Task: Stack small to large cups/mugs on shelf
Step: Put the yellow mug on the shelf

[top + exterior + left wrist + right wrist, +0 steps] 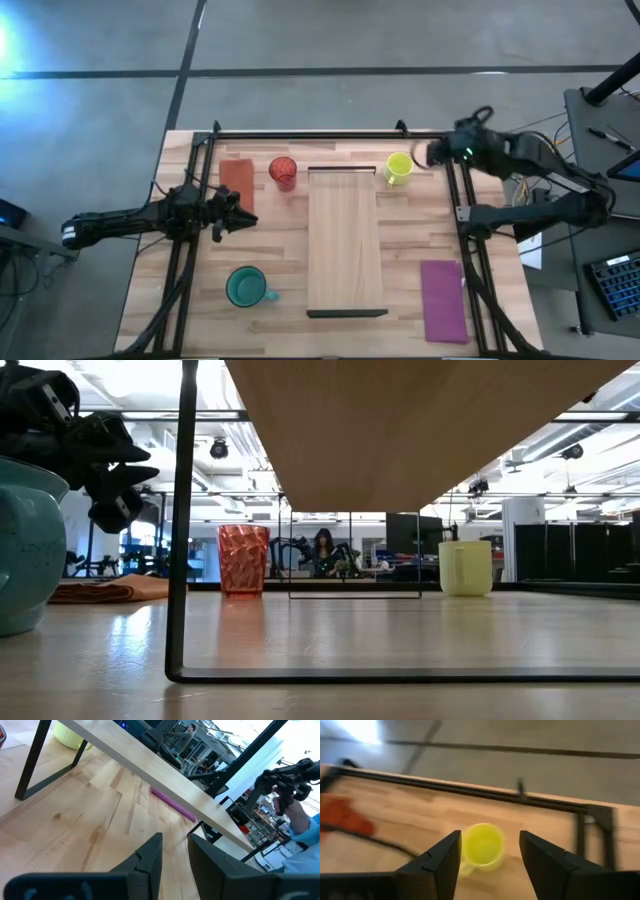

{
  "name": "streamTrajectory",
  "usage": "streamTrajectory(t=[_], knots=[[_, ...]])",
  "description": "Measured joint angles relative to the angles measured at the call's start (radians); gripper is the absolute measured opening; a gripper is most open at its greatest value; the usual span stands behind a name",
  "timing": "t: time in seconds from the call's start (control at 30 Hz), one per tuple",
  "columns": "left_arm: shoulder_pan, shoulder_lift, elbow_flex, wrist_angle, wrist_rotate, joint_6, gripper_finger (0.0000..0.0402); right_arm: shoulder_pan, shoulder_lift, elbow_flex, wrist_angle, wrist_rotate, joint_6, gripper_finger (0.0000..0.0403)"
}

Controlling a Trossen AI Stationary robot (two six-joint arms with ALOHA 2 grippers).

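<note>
Shelf (345,240) runs down the bench (280,280) centre, a raised plank on thin dark legs; nothing sits on top of it. Open bench on both long sides.

Right tool (432,153) hangs at the far right corner, just beside the yellow-green mug (398,167), not touching it. Fingers (440,860) spread apart, mug (481,846) visible in the gap, empty. Bench frame rail runs close behind it.

Left tool (245,216) sits over the left half of the bench, fingers (150,860) slightly apart, nothing between them, pointing at the shelf's left edge with clear wood between.

Red tumbler (283,173) stands upright near the far edge, just left of the shelf end, brown-red mat (237,178) beside it. Teal mug (246,287) at near left, handle toward the shelf, looks empty. Purple mat (443,300) lies flat near right, apart from the shelf.
</note>
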Motion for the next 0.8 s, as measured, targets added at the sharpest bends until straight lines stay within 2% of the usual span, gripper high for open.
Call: streamTrajectory(t=[0.13,0.3,0.37,0.43,0.57,0.63,0.8], knots=[[0.000,0.000,0.000,0.000,0.000,0.000,0.0079,-0.054,0.117,0.067,0.010,-0.030,0.018,0.0194],[0.000,0.000,0.000,0.000,0.000,0.000,0.0079,-0.081,0.254,0.147,-0.002,0.099,-0.060,0.0194],[0.000,0.000,0.000,0.000,0.000,0.000,0.0079,-0.080,0.295,0.182,-0.002,0.096,-0.029,0.0194],[0.000,0.000,0.000,0.000,0.000,0.000,0.0079,-0.081,0.334,0.207,-0.004,0.023,-0.010,0.0194],[0.000,0.000,0.000,0.000,0.000,0.000,0.0079,-0.159,0.396,0.224,-0.006,-0.295,-0.099,0.0194],[0.000,0.000,0.000,0.000,0.000,0.000,0.0079,-0.215,0.415,0.214,-0.012,-0.396,-0.138,0.0194],[0.000,0.000,0.000,0.000,0.000,0.000,0.0079,-0.375,0.414,0.173,-0.054,-0.400,-0.214,0.0194]])
